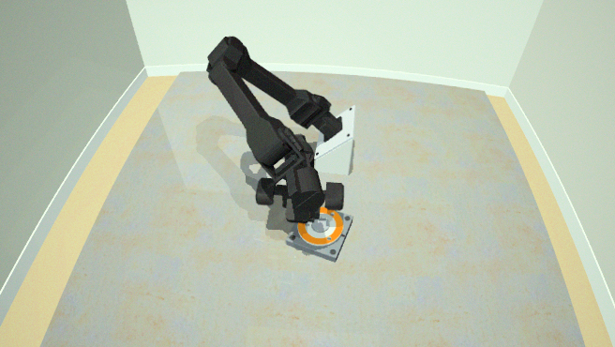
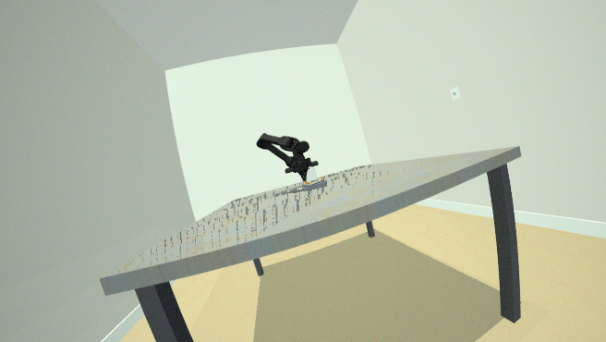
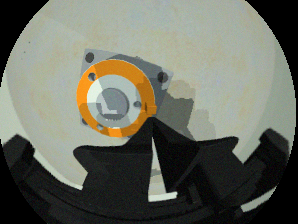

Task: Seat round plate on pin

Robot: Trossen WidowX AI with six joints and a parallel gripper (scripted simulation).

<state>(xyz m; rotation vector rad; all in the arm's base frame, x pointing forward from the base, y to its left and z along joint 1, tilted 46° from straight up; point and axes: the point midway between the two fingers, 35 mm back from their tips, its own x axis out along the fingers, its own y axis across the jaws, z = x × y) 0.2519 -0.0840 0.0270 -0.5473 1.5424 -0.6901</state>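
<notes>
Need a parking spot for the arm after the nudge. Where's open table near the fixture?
Open table lies beyond the base on its front, left and right sides. Crowded behind: shut claw at the plate rim, white mount beyond.

Plate: matt orange rim, pale grey metal-like centre. Base: smooth grey metal look. Arm: matt black plastic. Table top: mottled, faintly glossy.
</notes>
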